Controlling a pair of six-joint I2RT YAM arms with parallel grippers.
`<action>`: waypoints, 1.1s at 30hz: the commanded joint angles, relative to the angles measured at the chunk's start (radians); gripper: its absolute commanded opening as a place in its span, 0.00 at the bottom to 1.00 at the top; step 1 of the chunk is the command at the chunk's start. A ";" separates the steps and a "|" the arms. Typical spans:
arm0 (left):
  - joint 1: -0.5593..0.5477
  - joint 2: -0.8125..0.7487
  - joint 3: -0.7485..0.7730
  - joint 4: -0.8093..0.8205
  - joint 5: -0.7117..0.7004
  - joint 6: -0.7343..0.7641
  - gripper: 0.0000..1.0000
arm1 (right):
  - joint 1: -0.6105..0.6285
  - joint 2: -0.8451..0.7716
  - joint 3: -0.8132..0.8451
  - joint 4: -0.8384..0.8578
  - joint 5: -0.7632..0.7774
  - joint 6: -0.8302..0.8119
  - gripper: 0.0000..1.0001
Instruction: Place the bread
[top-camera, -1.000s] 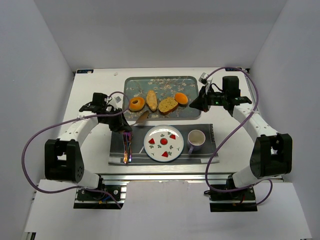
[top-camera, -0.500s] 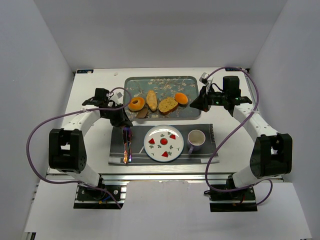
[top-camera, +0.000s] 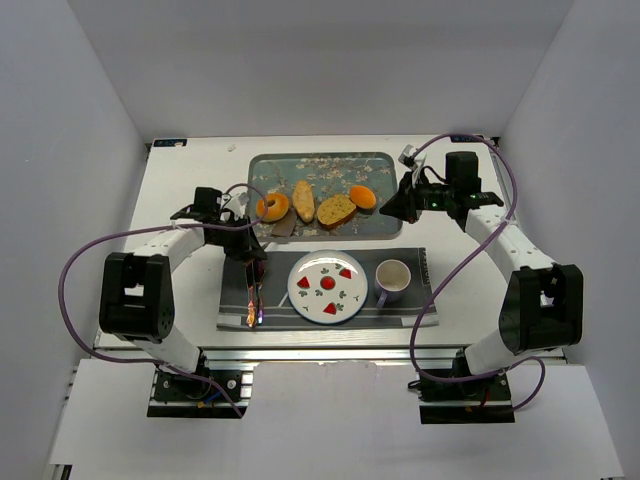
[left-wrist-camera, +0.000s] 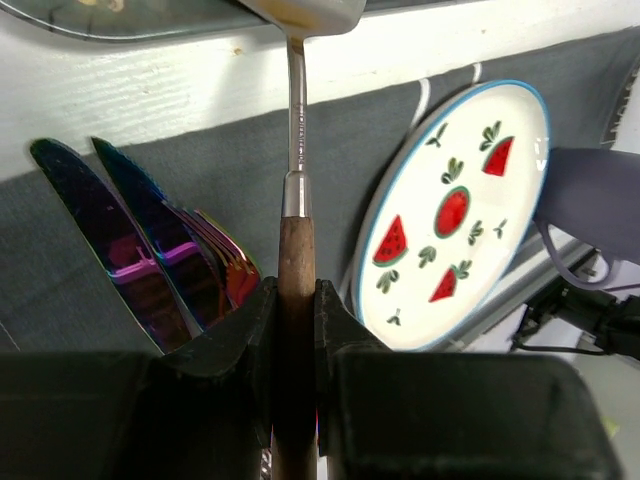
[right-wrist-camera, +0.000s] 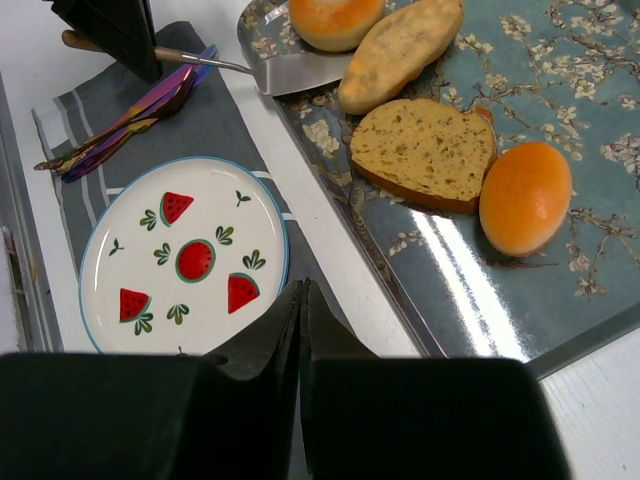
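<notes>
White tabletop and pale walls surround a flowered tray (top-camera: 380, 165). At its left end sits the bread (top-camera: 272, 207), a golden ring, not yet lifted. Just beside it a spatula (left-wrist-camera: 293, 150) rests its blade over the tray's rim; whether the edge is under the ring I cannot tell. The left gripper (left-wrist-camera: 297, 300) is clamped tight on the spatula's wooden handle. The right gripper (right-wrist-camera: 302, 300) hangs closed and empty near the tray's right end. The watermelon plate (top-camera: 315, 300) carries nothing, so by my judgement scooping, carrying and setting down all remain.
</notes>
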 joint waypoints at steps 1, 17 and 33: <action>-0.001 0.008 -0.033 0.039 -0.058 0.008 0.00 | -0.005 0.003 0.044 0.030 -0.017 0.014 0.04; 0.031 0.004 -0.047 0.151 -0.124 -0.120 0.00 | -0.010 -0.004 0.032 0.027 -0.020 0.005 0.04; 0.033 -0.097 -0.059 0.183 -0.136 0.053 0.00 | -0.014 -0.018 0.009 0.029 -0.023 -0.002 0.04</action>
